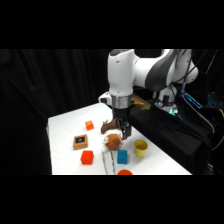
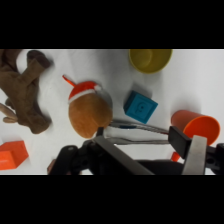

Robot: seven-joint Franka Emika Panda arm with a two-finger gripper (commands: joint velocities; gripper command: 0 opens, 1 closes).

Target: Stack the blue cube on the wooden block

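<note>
The blue cube [image 1: 122, 157] sits near the table's front edge, between the metal tongs and a yellow cup. In the wrist view the blue cube [image 2: 140, 106] lies just beyond my gripper [image 2: 150, 150], which is open with nothing held. The wooden block [image 1: 80, 141], tan with a dark square on top, lies to the left on the table and is only partly in the wrist view. My gripper [image 1: 121, 131] hangs above a round brown toy, behind the cube and to the right of the block.
A round brown toy with a red cap [image 2: 89, 112] lies under the gripper. A brown plush [image 2: 25, 90], yellow cup [image 2: 150, 58], orange cup [image 2: 196, 125] and tongs [image 2: 140, 131] surround it. Two orange cubes [image 1: 89, 125] [image 1: 87, 157] flank the block.
</note>
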